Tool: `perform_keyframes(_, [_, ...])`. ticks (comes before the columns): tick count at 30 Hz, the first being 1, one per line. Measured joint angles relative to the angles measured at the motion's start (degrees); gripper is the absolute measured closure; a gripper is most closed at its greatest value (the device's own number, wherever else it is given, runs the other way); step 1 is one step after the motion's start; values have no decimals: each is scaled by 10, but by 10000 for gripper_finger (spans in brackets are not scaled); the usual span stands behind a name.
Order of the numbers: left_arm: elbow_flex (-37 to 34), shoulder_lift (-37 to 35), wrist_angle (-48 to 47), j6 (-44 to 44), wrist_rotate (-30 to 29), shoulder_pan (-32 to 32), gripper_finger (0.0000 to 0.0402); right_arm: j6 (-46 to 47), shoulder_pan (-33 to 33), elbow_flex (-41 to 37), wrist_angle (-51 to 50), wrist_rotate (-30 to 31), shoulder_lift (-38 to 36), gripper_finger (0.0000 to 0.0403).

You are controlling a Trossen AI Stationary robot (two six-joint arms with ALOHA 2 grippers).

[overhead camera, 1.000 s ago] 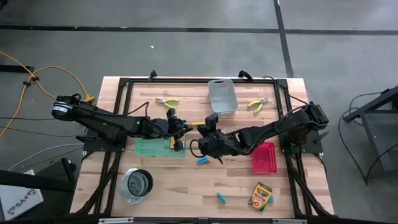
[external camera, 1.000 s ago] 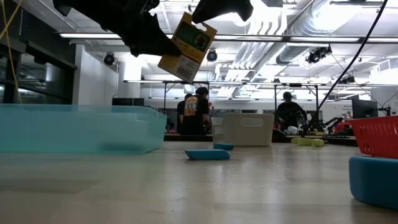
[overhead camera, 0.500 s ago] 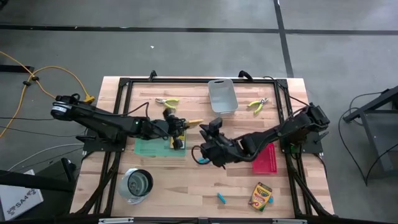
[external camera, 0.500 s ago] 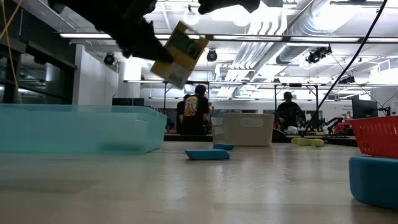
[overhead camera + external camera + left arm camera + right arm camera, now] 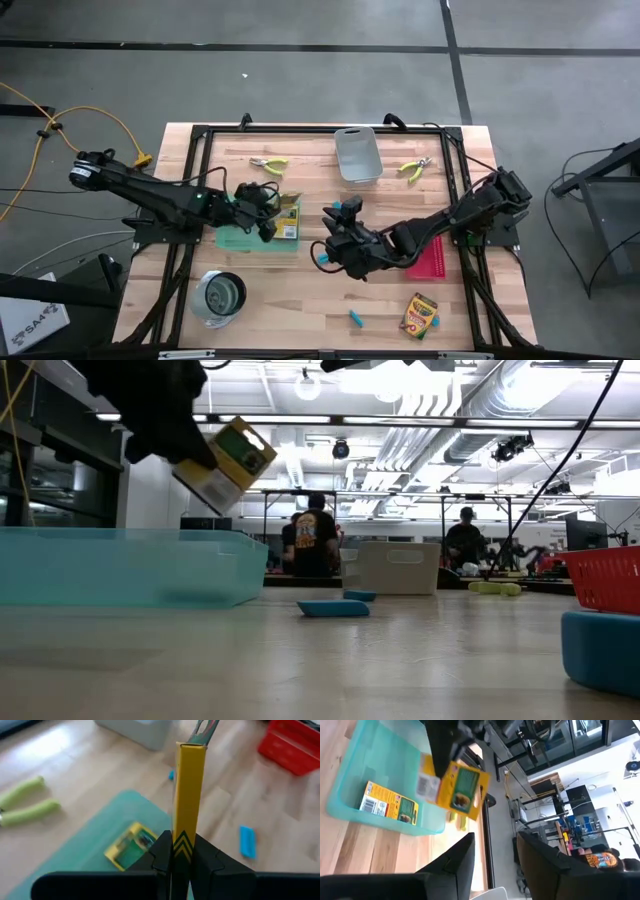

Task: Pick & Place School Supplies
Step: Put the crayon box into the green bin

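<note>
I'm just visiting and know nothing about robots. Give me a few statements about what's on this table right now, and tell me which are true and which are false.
1. The left gripper holds a crayon box above the green bin. True.
2. The right gripper is clamped on a crayon box. False: its fingers are open and empty.
3. Another crayon box already lies in the bin. True.
4. The red tray holds a crayon box. False: that crayon box lies on the table beside it.
</note>
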Motion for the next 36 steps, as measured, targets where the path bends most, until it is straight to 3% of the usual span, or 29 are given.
perform_keyframes(4, [0, -42, -55, -42, 37, 6, 371, 6, 0, 0, -2, -2, 0, 262])
perform_keyframes(10, [0, -99, -154, -132, 46, 12, 371, 50, 0, 0, -14, -24, 0, 262])
perform_keyframes(18, [-9, -115, -152, -200, 94, 11, 371, 75, 0, 0, -40, -43, 0, 262])
perform_keyframes(22, [-53, -110, -141, -250, 108, 11, 371, 75, 0, 0, -42, -44, 0, 262])
perform_keyframes(31, [-172, -140, 18, -311, 177, 30, 371, 89, 0, 0, -49, -47, 0, 262])
perform_keyframes(36, [-216, -150, 41, -344, 187, 47, 372, 101, 0, 0, -56, -48, 0, 262])
